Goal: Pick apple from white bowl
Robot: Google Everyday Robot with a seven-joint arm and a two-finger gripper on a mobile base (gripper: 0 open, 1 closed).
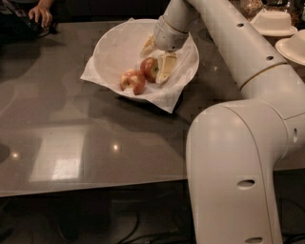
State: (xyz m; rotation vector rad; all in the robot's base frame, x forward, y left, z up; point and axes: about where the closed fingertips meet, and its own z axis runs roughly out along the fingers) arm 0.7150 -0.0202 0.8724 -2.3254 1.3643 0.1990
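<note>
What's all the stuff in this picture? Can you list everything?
large wide white bowl lined with crumpled white paper: one, white, far side of the table
small whole round red apple: one, red with a yellow-green patch, inside the bowl
bitten apple showing pale flesh: one, red and pale, in the bowl, left of the whole apple
small white disposable bowls: at least two, white, top right on the table
shiny dark grey table: one, under everything
someone's hand: one, top left corner
robot's white arm: one, reaching from the right over the bowl
two-finger gripper: one, cream, down in the bowl at the whole apple, fingers apart
</note>
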